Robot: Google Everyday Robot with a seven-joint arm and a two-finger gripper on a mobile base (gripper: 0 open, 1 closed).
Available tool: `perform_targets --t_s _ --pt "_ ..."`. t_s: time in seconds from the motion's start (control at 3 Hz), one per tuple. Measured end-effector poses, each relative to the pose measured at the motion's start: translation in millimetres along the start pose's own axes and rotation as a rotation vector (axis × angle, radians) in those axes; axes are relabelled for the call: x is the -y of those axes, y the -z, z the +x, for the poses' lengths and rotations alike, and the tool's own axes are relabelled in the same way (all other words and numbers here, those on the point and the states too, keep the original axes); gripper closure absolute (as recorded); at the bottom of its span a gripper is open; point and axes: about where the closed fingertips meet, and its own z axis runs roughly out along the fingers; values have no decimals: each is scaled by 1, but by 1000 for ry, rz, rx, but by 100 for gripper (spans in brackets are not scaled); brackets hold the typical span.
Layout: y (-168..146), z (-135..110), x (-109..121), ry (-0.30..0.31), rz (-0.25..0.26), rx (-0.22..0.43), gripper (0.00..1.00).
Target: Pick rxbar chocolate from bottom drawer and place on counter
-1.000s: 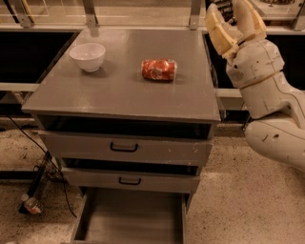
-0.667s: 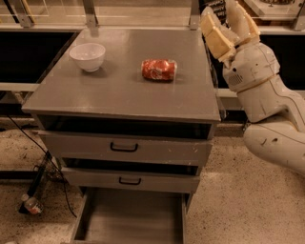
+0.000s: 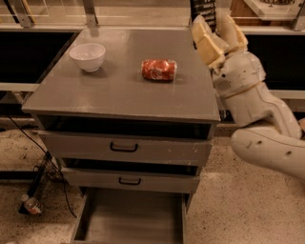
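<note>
My gripper (image 3: 212, 20) is at the top right, just past the right edge of the counter (image 3: 119, 90), fingers pointing up and away. It looks shut on the rxbar chocolate (image 3: 204, 8), a small black wrapper with pale lettering that sticks up from the cream fingers (image 3: 208, 46) above the counter's far right corner. The bottom drawer (image 3: 90, 214) is pulled open at the bottom of the view, and the part of its grey interior that shows holds nothing.
A white bowl (image 3: 87, 56) stands on the counter's far left. A red-orange shiny soda can (image 3: 158, 69) lies on its side near the middle. Two shallower drawers with black handles (image 3: 124, 147) sit slightly open above the bottom one. Cables and a bottle (image 3: 31, 205) lie on the floor at left.
The gripper has moved left, from beside the cabinet toward the counter's far right corner, with the black wrapper in it. Nothing on the counter has moved.
</note>
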Motion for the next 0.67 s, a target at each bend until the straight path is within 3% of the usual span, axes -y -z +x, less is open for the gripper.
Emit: perform_targets --t_s 0.67 --pt "-14 16 -10 -133 64 112 100"
